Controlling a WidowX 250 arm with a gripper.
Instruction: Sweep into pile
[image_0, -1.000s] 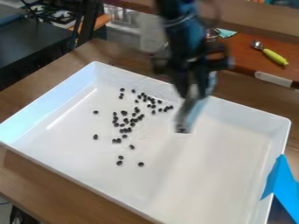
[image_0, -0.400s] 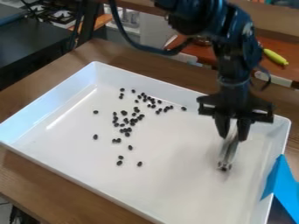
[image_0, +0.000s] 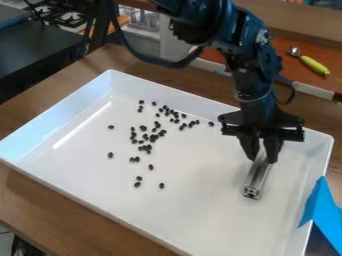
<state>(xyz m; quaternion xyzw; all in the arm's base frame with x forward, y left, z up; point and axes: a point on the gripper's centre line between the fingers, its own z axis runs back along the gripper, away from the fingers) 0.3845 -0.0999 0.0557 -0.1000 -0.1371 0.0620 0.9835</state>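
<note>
We saw a wooden counter (image_0: 40, 205) carry the work, its flat top giving the sweep a steady base; on it lay a wide white tray (image_0: 200, 215), its raised walls likely there to keep anything swept from rolling away; over the tray's far side hung the blue robot arm (image_0: 254, 65), well to the right of the scatter, a place that we judged left room for a pass toward the left; a blue strip (image_0: 322, 210) lay against the tray's right wall, perhaps to hold it still; the tool (image_0: 262, 159) pointed downward, nearly closed, its two fingers pinching a metal bar (image_0: 256, 182) by the upper end; that grip left the bar's length free below to serve as a pusher, though we could not tell whether its lower end touched the tray floor; the dark pieces (image_0: 153, 136), the things to be swept, lay in a loose band left of centre, with strays toward the near side and left; with no single pile formed, we judged that outlying pieces needed gathering inward, and that a high pass could miss them.
</note>
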